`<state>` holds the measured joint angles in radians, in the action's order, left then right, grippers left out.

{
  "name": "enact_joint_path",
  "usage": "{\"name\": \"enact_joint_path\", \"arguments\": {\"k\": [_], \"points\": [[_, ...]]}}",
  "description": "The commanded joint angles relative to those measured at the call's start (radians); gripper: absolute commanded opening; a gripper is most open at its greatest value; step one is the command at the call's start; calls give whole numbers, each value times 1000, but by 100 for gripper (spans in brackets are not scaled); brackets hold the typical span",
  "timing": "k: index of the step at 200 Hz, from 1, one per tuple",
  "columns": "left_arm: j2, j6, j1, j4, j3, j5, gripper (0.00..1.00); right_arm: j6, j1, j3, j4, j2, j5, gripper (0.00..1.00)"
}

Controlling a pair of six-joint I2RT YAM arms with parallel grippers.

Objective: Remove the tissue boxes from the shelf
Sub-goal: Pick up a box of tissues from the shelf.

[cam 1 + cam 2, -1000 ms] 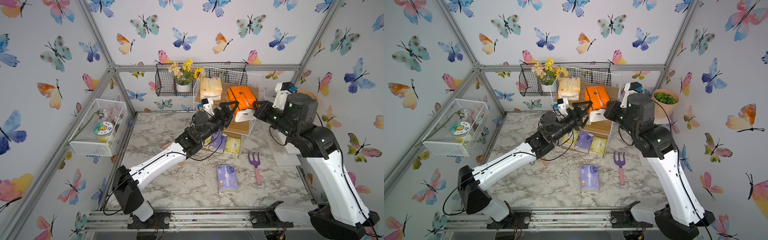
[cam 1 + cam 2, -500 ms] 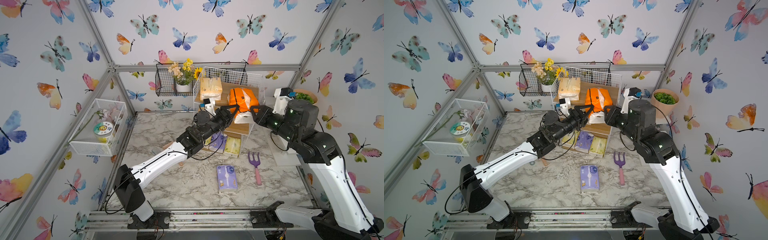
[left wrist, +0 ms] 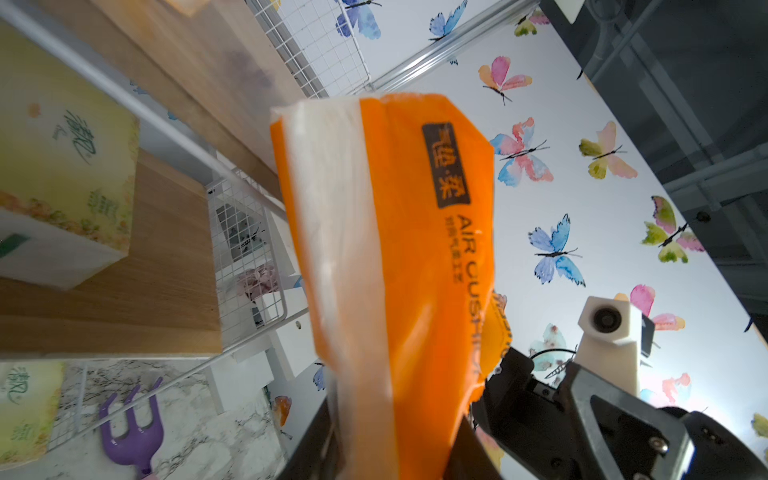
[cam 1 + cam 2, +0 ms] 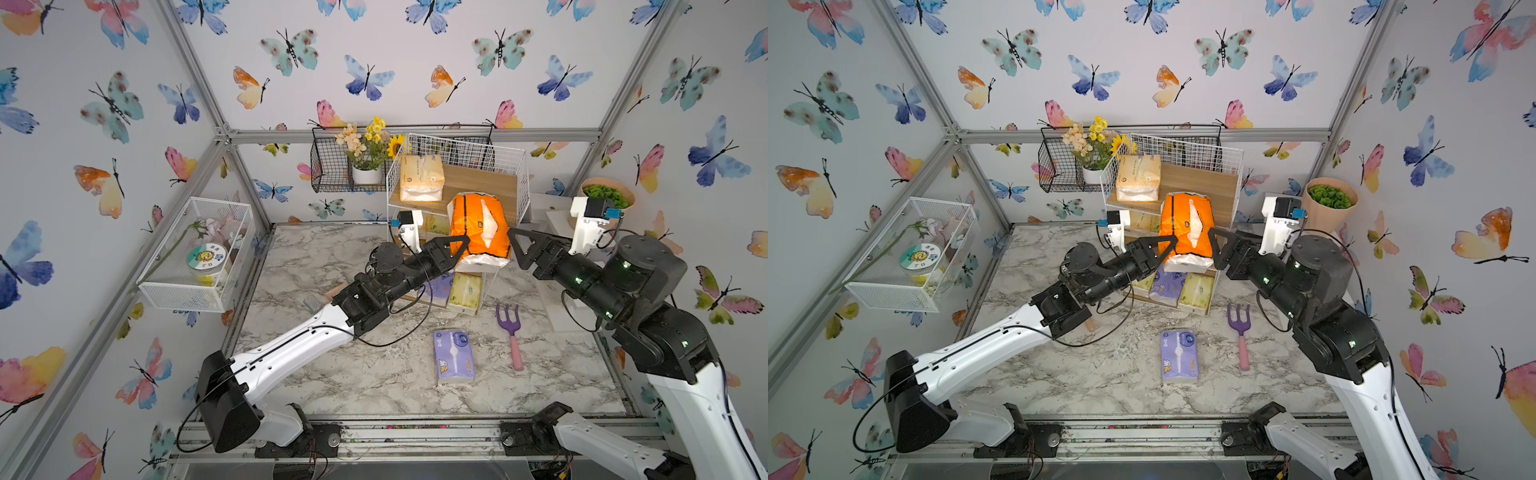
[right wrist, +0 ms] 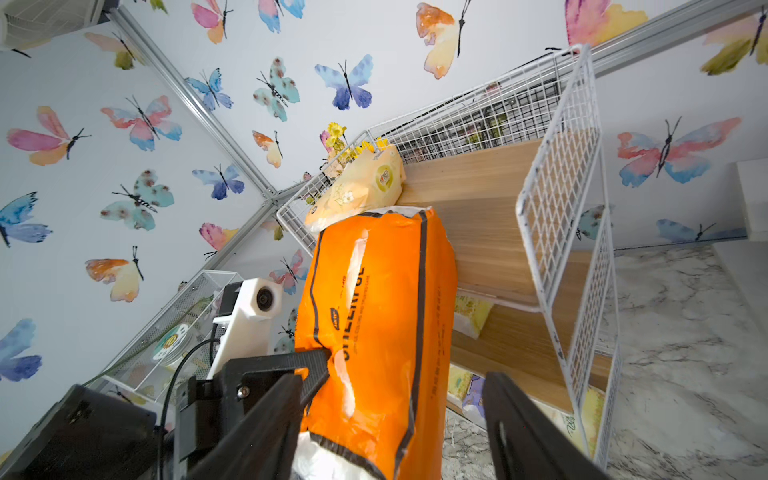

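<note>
Evidently the left gripper (image 4: 462, 248) was clamped on the lower part of the orange tissue pack (image 4: 478, 226), one finger denting its side. It held the pack upright above the counter (image 4: 374, 374), just before the front edge of the shelf (image 4: 521, 183). The jaws of the right gripper (image 5: 392, 378) stood apart on either side of the same pack, one visibly clear of the wrapper.

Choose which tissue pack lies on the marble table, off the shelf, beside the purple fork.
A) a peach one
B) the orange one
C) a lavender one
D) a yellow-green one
C: in a top view, a lavender tissue pack lies flat on the table beside the purple fork, while the orange pack is up off the table in front of the shelf.
</note>
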<state>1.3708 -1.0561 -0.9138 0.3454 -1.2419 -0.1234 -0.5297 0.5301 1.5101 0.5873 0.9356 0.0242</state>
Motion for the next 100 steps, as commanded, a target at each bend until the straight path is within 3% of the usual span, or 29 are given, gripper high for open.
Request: {"name": "enact_joint_path", "arguments": {"k": [1, 41, 100], "points": [[-94, 95, -2, 24, 86, -85, 30, 29, 2, -50, -66, -36, 41, 72], [-270, 149, 2, -49, 258, -125, 28, 13, 2, -172, -118, -111, 55, 71], [-549, 132, 51, -368, 472, -99, 28, -83, 2, -376, -68, -177, 125, 69]]}}
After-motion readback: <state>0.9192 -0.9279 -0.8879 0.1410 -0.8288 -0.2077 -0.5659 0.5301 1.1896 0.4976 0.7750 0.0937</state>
